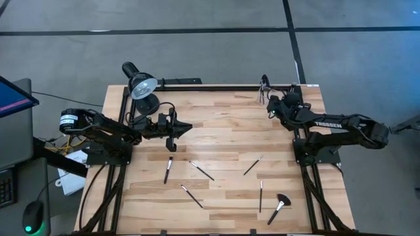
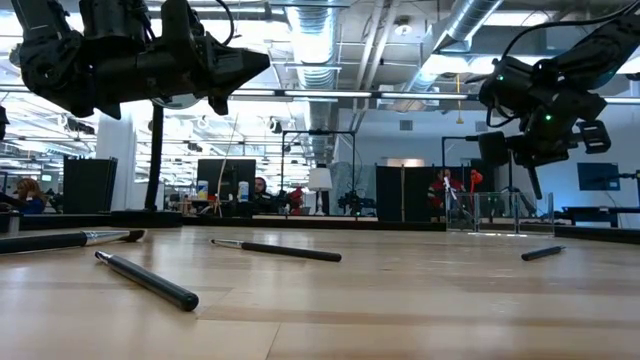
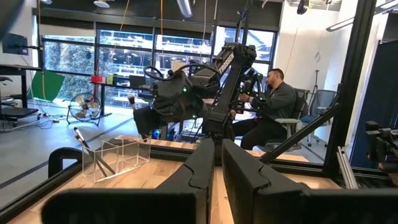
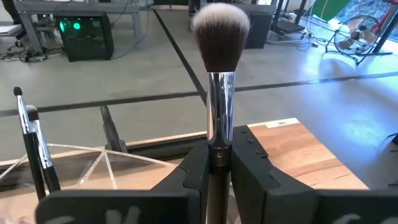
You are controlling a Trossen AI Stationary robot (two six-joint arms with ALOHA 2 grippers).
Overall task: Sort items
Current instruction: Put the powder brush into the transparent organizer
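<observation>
I have the wooden table (image 1: 223, 124) under both arms; the black desk lamp (image 1: 140, 84) sits at its far left corner, lighting the work area, no part of the sort; my left arm waits low over the left side, left gripper (image 1: 186, 126) empty with fingers nearly together, pointed toward the middle so it's out of the right arm's way; my right gripper (image 4: 216, 163) is up at the far right corner, fingers clamped on the silver ferrule of a powder brush (image 4: 219, 74), fluffy head up, handle down; I judge I'm holding it upright so it can drop handle-first into the clear plastic container (image 4: 93, 163) just beside it; that container stands at the far right edge and already holds a few slim brushes (image 4: 28, 134) leaning on its walls, count unclear; six brushes lie loose on the near half of the table, well apart from the container: a fan brush (image 1: 279, 205) near right, five thin brushes (image 1: 201, 170) scattered mid-table; those look unsorted, so roughly half the job remains.
</observation>
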